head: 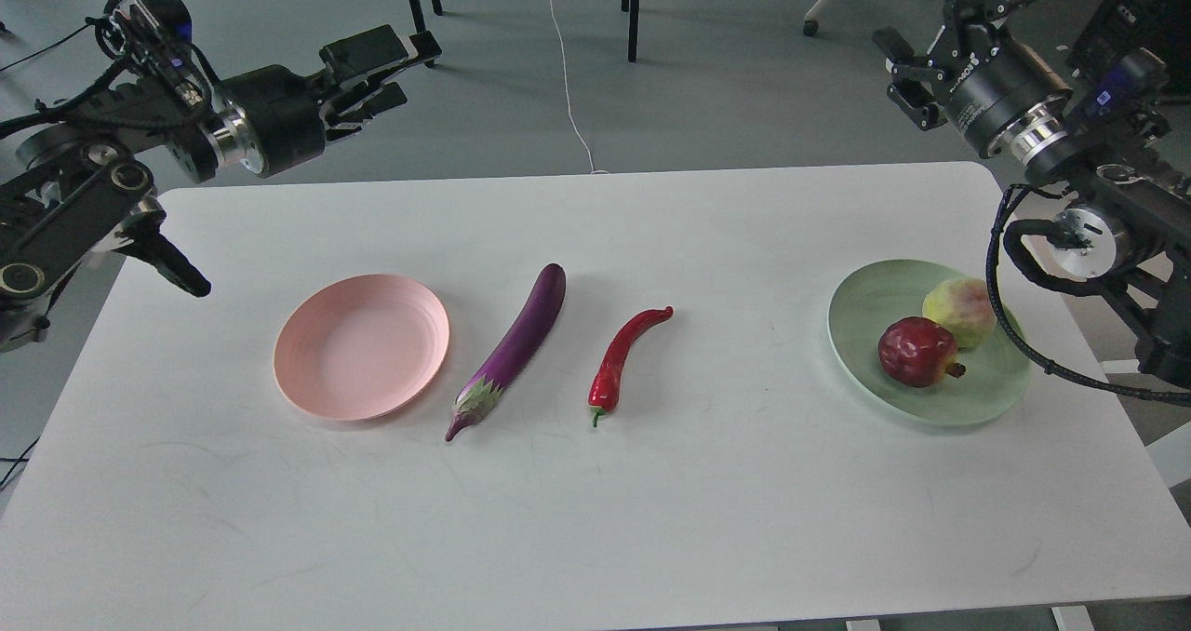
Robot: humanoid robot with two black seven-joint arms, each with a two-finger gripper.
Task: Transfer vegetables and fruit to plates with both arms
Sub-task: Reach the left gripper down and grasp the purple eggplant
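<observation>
Room: grey floor behind the white counter (595,519), with chair legs (633,7) and a trailing white cable (568,82) beyond its far edge.
Landmark: I took the pink plate (361,346) as reference; it sat bare.
Vegetables: eggplant (516,342) lay just right of that plate, calyx toward me; chili pepper (622,361) lay further right, apart from it. Both still awaited transfer, I judged.
Fruit: pomegranate (916,352) and yellow-green fruit (963,310) sat touching on the green plate (865,305), far right of the pink one, so that half looked done.
Left claw (395,68): raised beyond the pink plate, fingers slightly spread, pinching nothing.
Right claw (903,77): high beyond the green plate; spread wide.
Obstructions: nothing lay between the eggplant and the pink plate.
</observation>
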